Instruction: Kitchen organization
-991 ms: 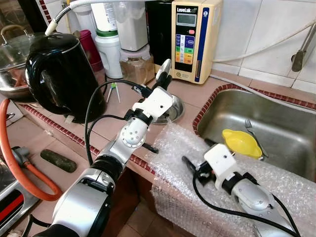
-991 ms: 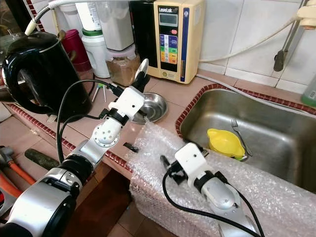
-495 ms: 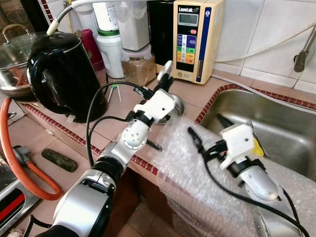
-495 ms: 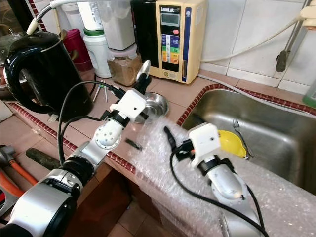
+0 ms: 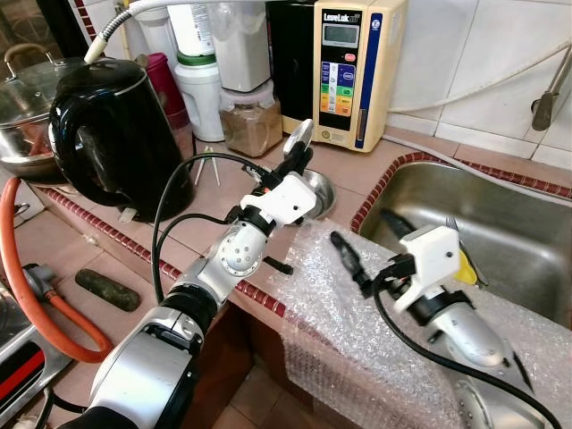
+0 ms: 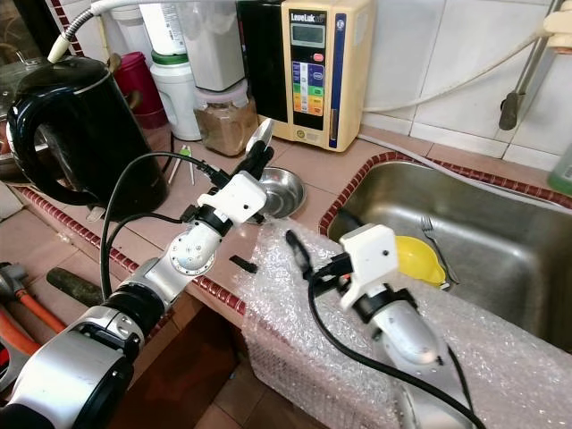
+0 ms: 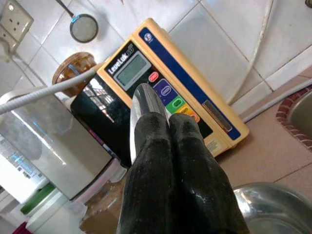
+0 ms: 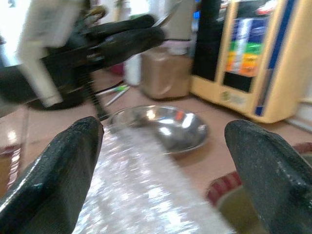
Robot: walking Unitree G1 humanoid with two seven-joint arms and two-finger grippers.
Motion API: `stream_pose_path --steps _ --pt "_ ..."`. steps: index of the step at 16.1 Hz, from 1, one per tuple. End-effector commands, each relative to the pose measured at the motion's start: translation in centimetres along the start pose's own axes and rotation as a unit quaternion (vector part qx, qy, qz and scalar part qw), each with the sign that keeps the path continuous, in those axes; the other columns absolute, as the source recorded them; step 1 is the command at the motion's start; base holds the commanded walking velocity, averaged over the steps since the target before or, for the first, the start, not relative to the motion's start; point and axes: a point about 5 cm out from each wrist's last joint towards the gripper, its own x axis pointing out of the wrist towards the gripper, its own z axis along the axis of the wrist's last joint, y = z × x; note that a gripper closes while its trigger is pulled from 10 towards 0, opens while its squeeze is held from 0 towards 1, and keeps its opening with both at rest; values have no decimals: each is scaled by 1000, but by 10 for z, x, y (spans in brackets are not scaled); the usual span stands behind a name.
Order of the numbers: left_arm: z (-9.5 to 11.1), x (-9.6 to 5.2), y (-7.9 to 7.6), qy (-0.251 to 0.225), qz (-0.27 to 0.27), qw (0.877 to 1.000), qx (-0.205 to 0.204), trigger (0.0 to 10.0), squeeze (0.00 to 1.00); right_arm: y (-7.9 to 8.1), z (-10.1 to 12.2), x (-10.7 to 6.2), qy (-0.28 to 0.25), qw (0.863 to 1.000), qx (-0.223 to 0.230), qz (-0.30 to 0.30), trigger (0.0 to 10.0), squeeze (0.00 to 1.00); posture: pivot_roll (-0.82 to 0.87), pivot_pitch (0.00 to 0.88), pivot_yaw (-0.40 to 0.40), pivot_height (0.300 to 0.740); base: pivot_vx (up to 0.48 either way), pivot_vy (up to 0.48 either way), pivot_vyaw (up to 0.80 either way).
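Spoon (image 5: 298,137): 1, clenched in left hand (image 5: 296,154) | right hand (image 8: 161,146): released | bowl (image 6: 279,191): 1

Two end effectors are seen: the left end effector (image 5: 298,152) and the right end effector (image 5: 365,241). One spoon (image 7: 144,105) is held. One small metal bowl (image 6: 279,192) is counted on the counter (image 5: 201,219). One black kettle (image 5: 112,134) is seen, and one steel pot (image 5: 25,116) beside it. One yellow cup (image 6: 408,258) and one fork (image 6: 432,241) are counted in the one sink (image 6: 500,268). One sheet of bubble wrap (image 6: 295,340) is seen. One yellow water machine (image 5: 355,67) is counted. One orange hose (image 5: 13,286) is seen.
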Motion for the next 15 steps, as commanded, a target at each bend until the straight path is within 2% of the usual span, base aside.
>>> stream_pose_path --steps 1,2,3,5,10,12,15 --pt "0 2 6 0 7 1000 12 0 0 6 -2 -1 12 1000 0 20 10000 0 -41 0 96 740 0 0 0" --pt "1 4 7 -1 11 1000 12 0 0 17 -12 -3 40 998 -5 57 10000 0 -37 0 91 740 0 0 0" --pt "2 5 9 -3 17 1000 10 0 0 27 -17 -5 56 994 9 93 10000 0 -37 0 92 740 0 0 0" --pt "2 5 11 -4 25 1000 9 0 0 39 -25 -10 83 987 17 135 10000 0 -34 0 92 740 0 0 0" --pt "2 6 12 -3 30 1000 6 0 0 46 -24 -13 89 982 27 164 10000 0 -33 0 89 740 0 0 0" --pt "4 8 12 -2 34 999 4 0 0 56 -29 -18 103 975 42 195 10000 0 -32 0 92 740 0 0 0" --pt "5 10 14 -3 38 999 0 0 0 63 -32 -22 111 970 54 209 10000 0 -34 0 99 740 0 0 0"
